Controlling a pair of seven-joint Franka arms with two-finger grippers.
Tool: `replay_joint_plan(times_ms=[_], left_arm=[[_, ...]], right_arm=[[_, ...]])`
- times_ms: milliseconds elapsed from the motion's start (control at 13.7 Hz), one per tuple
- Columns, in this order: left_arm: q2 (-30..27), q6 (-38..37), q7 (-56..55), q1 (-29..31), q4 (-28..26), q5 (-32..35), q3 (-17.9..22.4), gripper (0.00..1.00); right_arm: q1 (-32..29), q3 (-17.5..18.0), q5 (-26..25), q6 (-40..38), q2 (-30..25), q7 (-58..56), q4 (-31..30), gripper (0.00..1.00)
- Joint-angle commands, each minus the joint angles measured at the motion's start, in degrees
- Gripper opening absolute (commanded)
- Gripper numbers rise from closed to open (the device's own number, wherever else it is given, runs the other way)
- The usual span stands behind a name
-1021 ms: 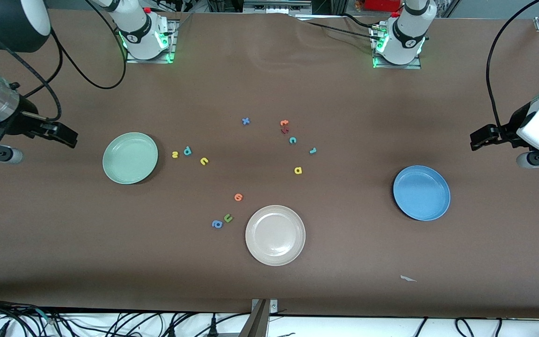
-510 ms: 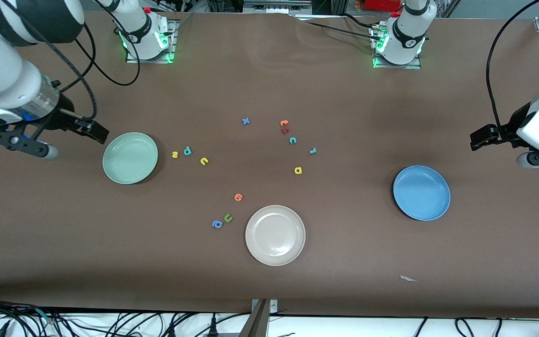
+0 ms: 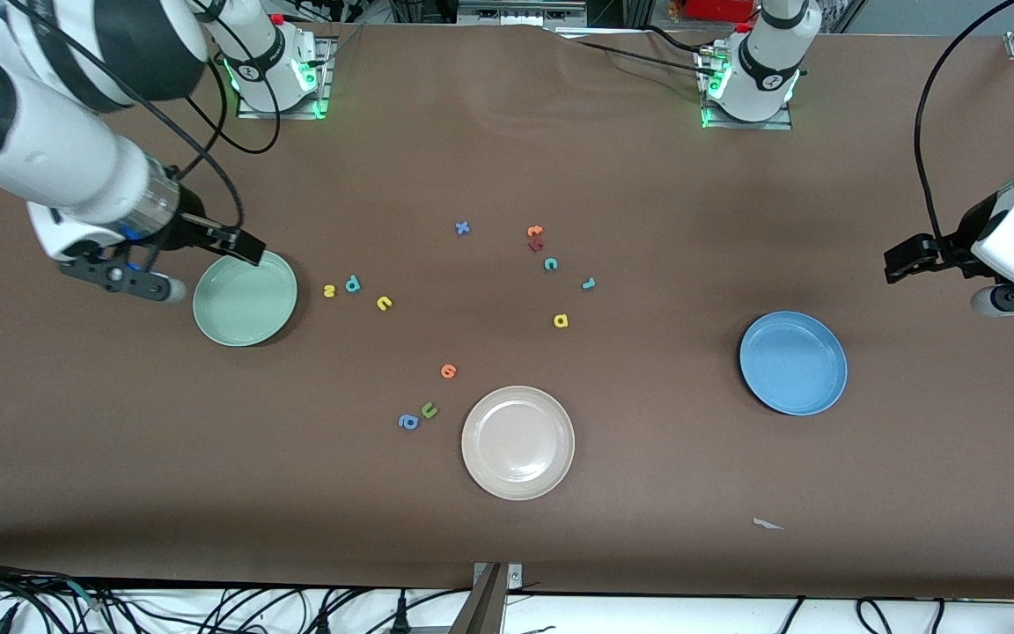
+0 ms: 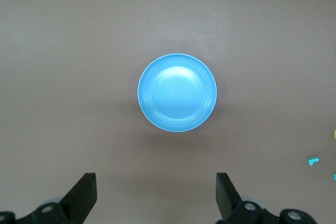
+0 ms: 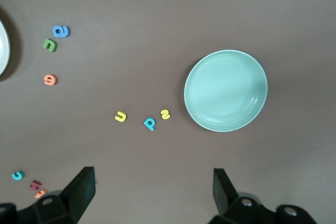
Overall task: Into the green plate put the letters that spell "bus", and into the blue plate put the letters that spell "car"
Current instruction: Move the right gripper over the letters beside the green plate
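Observation:
The green plate (image 3: pixel 245 298) lies toward the right arm's end of the table. Beside it lie the yellow s (image 3: pixel 328 291), teal b (image 3: pixel 353 283) and yellow u (image 3: pixel 384 303). Mid-table are the teal c (image 3: pixel 550 263), teal r (image 3: pixel 588 283) and yellow a (image 3: pixel 561 320). The blue plate (image 3: pixel 793 362) lies toward the left arm's end. My right gripper (image 3: pixel 247 249) hangs open and empty over the green plate's rim. My left gripper (image 3: pixel 899 262) waits open and empty above the table beside the blue plate (image 4: pixel 177 92). In the right wrist view the green plate (image 5: pixel 226 90), s (image 5: pixel 165 114), b (image 5: pixel 150 124) and u (image 5: pixel 121 116) show.
A cream-white plate (image 3: pixel 518 442) sits nearest the front camera, with a green u (image 3: pixel 429 409), a blue a (image 3: pixel 407 422) and an orange letter (image 3: pixel 448 371) beside it. A blue x (image 3: pixel 462 228), an orange letter (image 3: pixel 535 232) and a red letter (image 3: pixel 536 246) lie near the c. A paper scrap (image 3: pixel 767 524) lies near the front edge.
My right arm has swung in from the table's end until its gripper is over the green plate's rim. The left arm and all letters have stayed put.

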Motion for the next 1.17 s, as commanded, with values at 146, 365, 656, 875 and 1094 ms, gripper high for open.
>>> replay_joint_plan(times_ms=[146, 365, 656, 875, 1094], left_arm=[[-0.22, 0.39, 1.33, 0.07, -0.73, -1.68, 0.11, 1.0], [-0.22, 0.39, 1.33, 0.15, -0.73, -1.68, 0.11, 1.0], [-0.22, 0.39, 1.24, 0.06, -0.65, -1.68, 0.02, 1.0], [0.83, 0.39, 0.63, -0.55, -0.65, -1.68, -0.07, 1.0], [2.5, 0.39, -1.99, -0.81, -1.35, -6.22, -2.52, 1.0]], right_arm=[[-0.3, 2.25, 0.75, 7.41, -0.89, 0.55, -9.12, 0.99], [-0.3, 3.74, 0.83, 15.4, -0.8, 0.47, -16.49, 0.99], [-0.3, 4.63, 0.75, 27.0, 1.74, 0.38, -24.06, 0.99], [-0.3, 5.86, 0.75, 35.09, 3.59, 0.38, -29.77, 0.99], [-0.3, 6.74, 0.75, 40.46, 6.04, 0.55, -33.39, 0.99]])
